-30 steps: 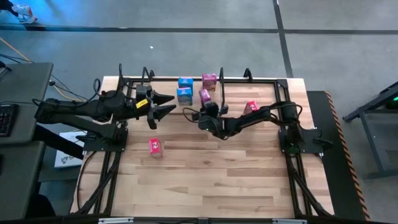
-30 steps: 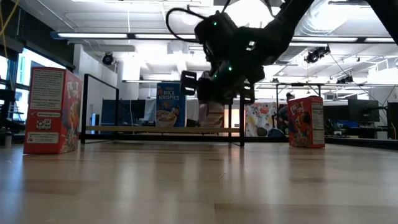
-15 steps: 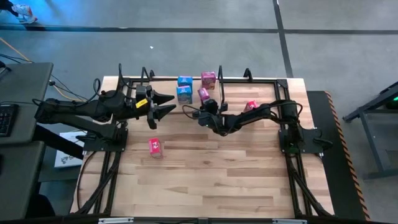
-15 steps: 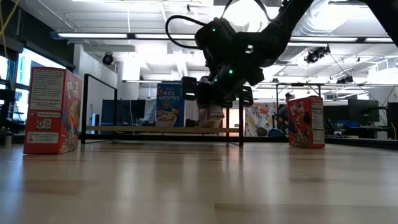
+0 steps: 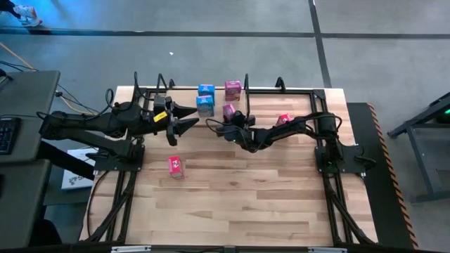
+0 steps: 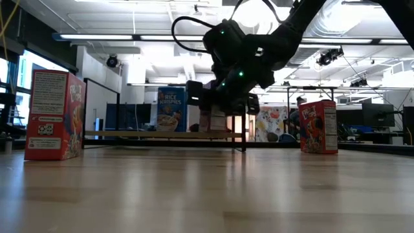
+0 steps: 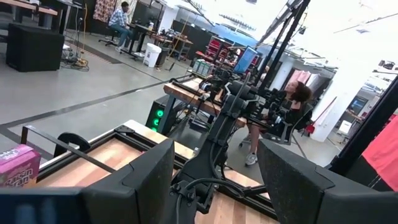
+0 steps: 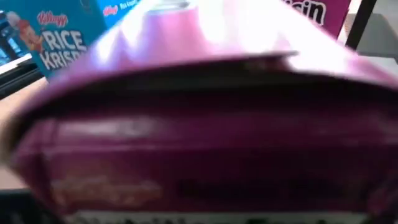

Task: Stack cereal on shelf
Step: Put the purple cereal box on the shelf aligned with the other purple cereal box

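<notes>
The right gripper (image 5: 232,118), near the top middle of the high view, is putting a pink cereal box (image 5: 228,110) on the shelf (image 5: 295,90). I cannot tell if its fingers have let go. Next it should back away slowly. The left gripper (image 5: 188,118) waits open at upper left.

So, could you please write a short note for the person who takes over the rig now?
Left claw: open, empty, hovering at the shelf's left end.
Right claw: right up against a pink box at the shelf; I cannot tell whether it grips the box.
Done: two blue boxes and a second pink box are on the shelf.
Left: settle the box at the right claw, then bring the front pink box and the right-side pink box from the table.
</notes>
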Available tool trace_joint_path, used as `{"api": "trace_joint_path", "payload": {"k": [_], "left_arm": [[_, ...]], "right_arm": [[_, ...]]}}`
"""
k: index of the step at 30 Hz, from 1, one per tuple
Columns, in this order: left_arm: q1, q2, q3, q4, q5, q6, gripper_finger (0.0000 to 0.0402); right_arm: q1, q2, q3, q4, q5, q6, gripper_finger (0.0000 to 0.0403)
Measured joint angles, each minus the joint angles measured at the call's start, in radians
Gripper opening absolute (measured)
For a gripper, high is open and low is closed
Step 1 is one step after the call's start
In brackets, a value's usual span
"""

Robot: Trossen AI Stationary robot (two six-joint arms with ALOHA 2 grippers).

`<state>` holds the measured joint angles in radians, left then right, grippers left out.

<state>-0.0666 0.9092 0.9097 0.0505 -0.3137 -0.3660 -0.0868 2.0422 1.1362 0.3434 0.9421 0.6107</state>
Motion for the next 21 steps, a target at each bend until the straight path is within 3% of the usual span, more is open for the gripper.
{"api": "trace_joint_path", "payload": {"k": [4,21], "left_arm": [[0.0,0.0,0.0,0.0,0.0,0.0,0.0223],[0.0,0.0,0.0,0.0,0.0,-0.002,0.0223]], "right_arm": [[0.0,0.0,0.0,-0.002,-0.033,-0.006,0.0213],[0.007,-0.057,0.002,-0.085,-0.066,-0.009,0.0216]]}}
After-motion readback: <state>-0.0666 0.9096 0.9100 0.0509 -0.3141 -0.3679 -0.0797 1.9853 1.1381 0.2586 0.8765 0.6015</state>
